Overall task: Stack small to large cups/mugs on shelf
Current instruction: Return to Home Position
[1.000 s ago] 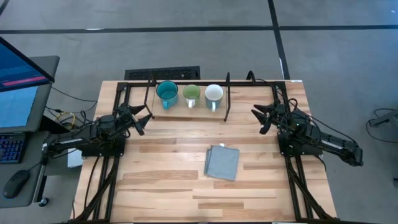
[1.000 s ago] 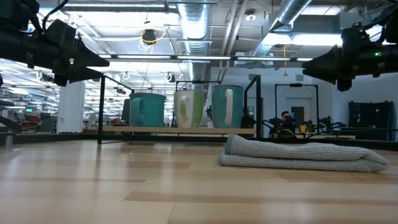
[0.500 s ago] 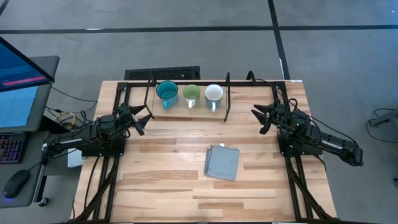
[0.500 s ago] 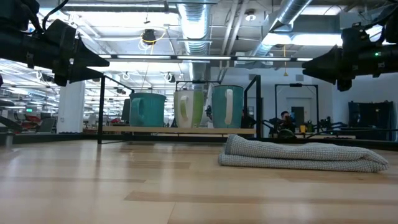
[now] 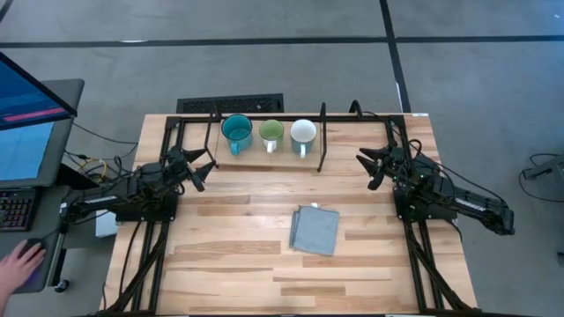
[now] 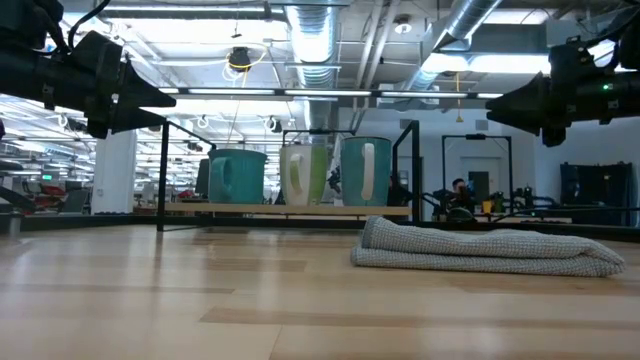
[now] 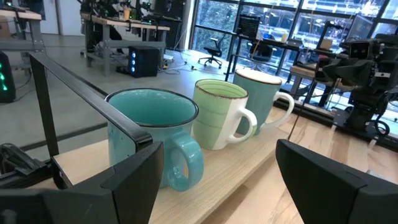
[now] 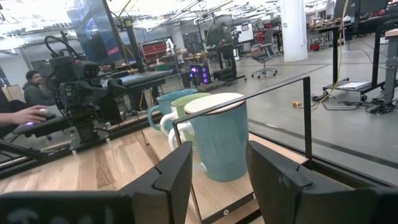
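Note:
Three mugs stand upright in a row on the light wood base [image 5: 264, 157] of the black wire shelf [image 5: 322, 141] at the table's far edge: a teal-blue mug [image 5: 236, 132] at the left, a light-green one [image 5: 270, 134] in the middle, and a pale mug with a white inside [image 5: 303, 133] at the right. They also show in the left wrist view [image 7: 152, 134] and the right wrist view [image 8: 221, 140]. My left gripper [image 5: 204, 167] is open and empty, left of the shelf. My right gripper [image 5: 368, 167] is open and empty, right of the shelf.
A grey folded cloth [image 5: 315, 230] lies flat on the table, nearer than the shelf and between the arms. The shelf's thin black posts [image 6: 412, 170] stand around the mugs. A person's hand [image 5: 16, 264] rests at a mouse on the desk left of the table.
A person's hand has come to the mouse on the desk left of the table. The arms and the mugs have kept still.

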